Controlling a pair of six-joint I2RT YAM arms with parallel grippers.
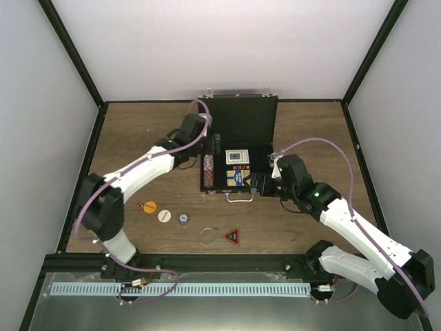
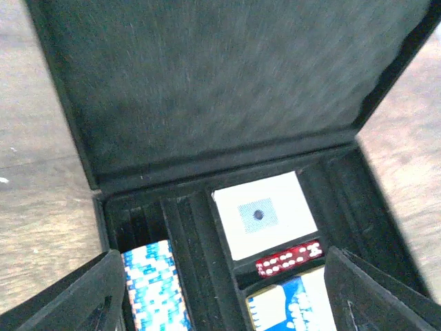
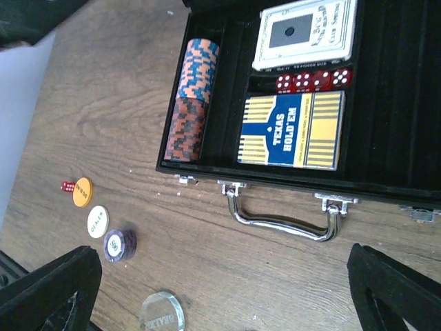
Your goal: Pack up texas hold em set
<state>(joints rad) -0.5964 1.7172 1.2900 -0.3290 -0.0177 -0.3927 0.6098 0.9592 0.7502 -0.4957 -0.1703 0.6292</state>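
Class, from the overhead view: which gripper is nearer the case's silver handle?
Right. The right gripper sits just beside the silver handle at the case's front edge; the left gripper is farther off, over the case's interior near the chip row.

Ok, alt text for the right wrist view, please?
Open black case on a wooden table, holding a chip row, a white deck, a blue deck and four red dice. Loose before its handle: orange button, white button, purple chip, clear disc, one red die. The open right gripper frames the bottom corners.
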